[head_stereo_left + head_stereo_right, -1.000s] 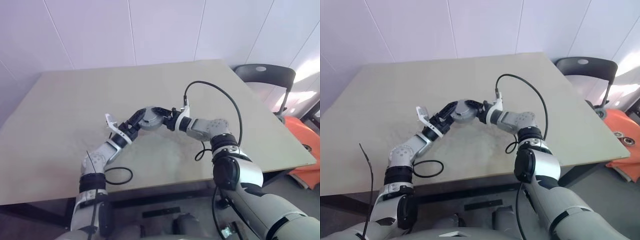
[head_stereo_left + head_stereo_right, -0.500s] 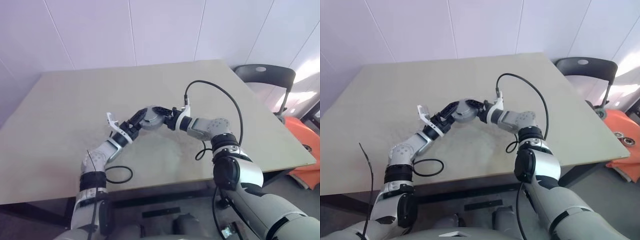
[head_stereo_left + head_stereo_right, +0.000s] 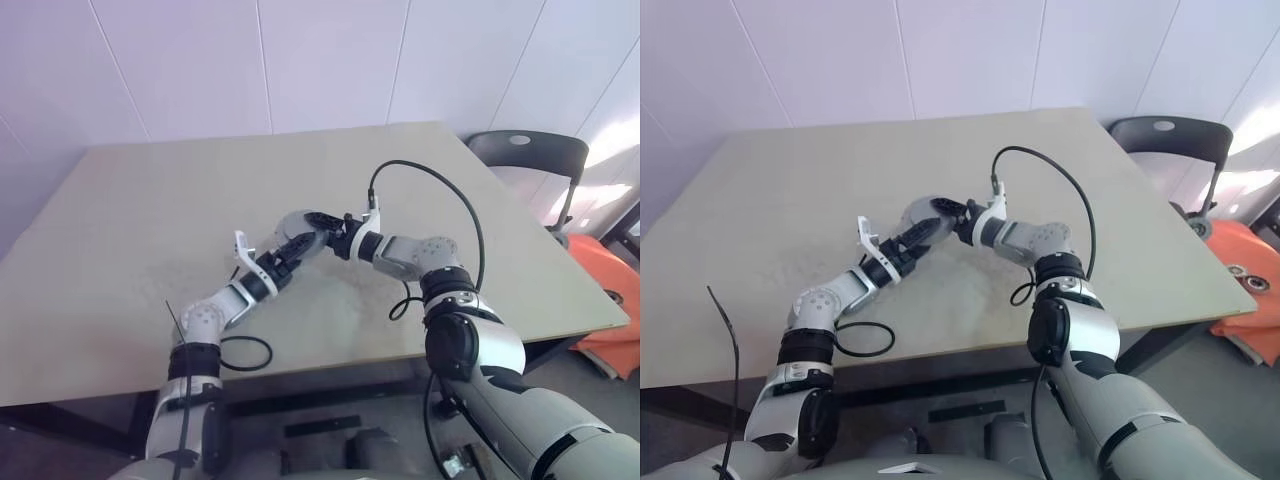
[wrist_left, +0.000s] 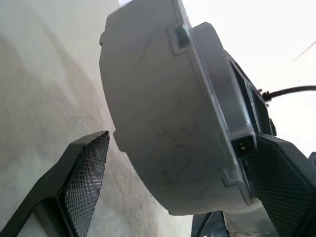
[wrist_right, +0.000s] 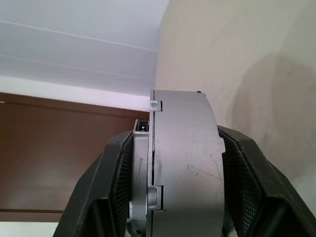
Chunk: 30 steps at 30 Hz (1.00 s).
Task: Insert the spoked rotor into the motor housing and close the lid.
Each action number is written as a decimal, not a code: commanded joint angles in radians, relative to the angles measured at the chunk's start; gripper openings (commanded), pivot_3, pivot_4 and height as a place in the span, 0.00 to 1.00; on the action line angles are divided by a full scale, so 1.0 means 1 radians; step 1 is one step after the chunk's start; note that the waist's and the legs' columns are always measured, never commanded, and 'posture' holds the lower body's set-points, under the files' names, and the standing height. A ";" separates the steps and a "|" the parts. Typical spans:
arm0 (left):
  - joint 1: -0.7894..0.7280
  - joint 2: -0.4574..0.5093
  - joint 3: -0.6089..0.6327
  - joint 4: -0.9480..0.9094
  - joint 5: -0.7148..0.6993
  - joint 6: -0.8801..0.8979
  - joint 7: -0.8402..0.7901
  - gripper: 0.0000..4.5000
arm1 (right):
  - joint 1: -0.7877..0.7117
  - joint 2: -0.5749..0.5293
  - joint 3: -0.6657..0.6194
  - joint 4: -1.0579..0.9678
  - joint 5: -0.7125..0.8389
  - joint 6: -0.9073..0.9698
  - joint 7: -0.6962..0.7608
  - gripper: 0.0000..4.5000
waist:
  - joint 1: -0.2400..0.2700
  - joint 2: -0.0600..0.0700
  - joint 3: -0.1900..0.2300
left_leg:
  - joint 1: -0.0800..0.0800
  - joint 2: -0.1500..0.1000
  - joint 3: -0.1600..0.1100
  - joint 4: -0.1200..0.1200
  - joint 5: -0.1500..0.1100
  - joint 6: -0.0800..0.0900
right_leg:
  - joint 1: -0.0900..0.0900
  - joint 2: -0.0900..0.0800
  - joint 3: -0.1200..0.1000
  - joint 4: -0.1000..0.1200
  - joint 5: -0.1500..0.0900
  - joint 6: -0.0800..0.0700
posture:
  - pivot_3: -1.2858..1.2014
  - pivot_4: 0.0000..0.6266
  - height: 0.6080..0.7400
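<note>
A: What is held above the surface [image 3: 150, 200]?

B: A round grey assembly, the motor housing [image 5: 180, 163], is held on edge just above the middle of the surface. The right end effector [image 5: 173, 173] pinches it, one black finger pressed to each flat face. A seam around the grey body suggests that the lid [image 5: 143, 168] is seated against the housing, though whether it is fully latched cannot be told.

A: And the left end effector?

B: The left end effector [image 4: 173, 163] is spread wide, its two fingers standing either side of the housing. One pad [image 4: 86, 173] is clear of the grey wall; the other lies just beside the far edge of the housing, and contact there cannot be judged. It grips nothing.

A: Where is the spoked rotor?

B: No open-spoked wheel lies on the surface near the housing. In my judgement it is already inside, but the interior is hidden, so this stays an inference.

A: How far along is the task, then?

B: Late, by appearance. Insertion seems done and the lid seems placed. What probably remains is to confirm or press the closure, for which the left end effector is positioned at the housing, and then to set the assembly down on the surface.

A: Anything else near the housing?

B: A dark chair [image 3: 525, 150] stands well apart, beyond the surface's far right corner.
</note>
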 commanded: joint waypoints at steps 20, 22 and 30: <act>-0.074 -0.002 0.067 0.071 0.002 -0.049 0.001 0.99 | -0.035 -0.008 0.001 -0.042 0.021 -0.009 0.028 0.49 | 0.001 0.000 0.000 | 0.000 0.000 -0.001 0.000 0.000 0.000 | 0.000 0.000 0.001 0.000 0.000 0.000 | 0.52 0.00 1.00; -0.079 0.000 0.065 0.080 0.007 -0.054 -0.008 0.99 | -0.034 -0.009 0.002 -0.043 0.021 -0.008 0.030 0.49 | 0.001 0.000 0.000 | 0.000 0.000 -0.001 0.000 0.000 0.000 | 0.000 0.000 0.001 0.000 0.000 0.000 | 0.52 0.00 1.00; -0.077 0.000 0.046 0.081 0.035 -0.051 -0.014 0.91 | -0.032 -0.012 0.004 -0.042 0.019 -0.010 0.029 0.49 | 0.001 0.000 0.000 | 0.000 0.000 -0.001 0.000 0.000 0.000 | 0.000 0.000 0.001 0.000 0.000 0.000 | 0.52 0.00 1.00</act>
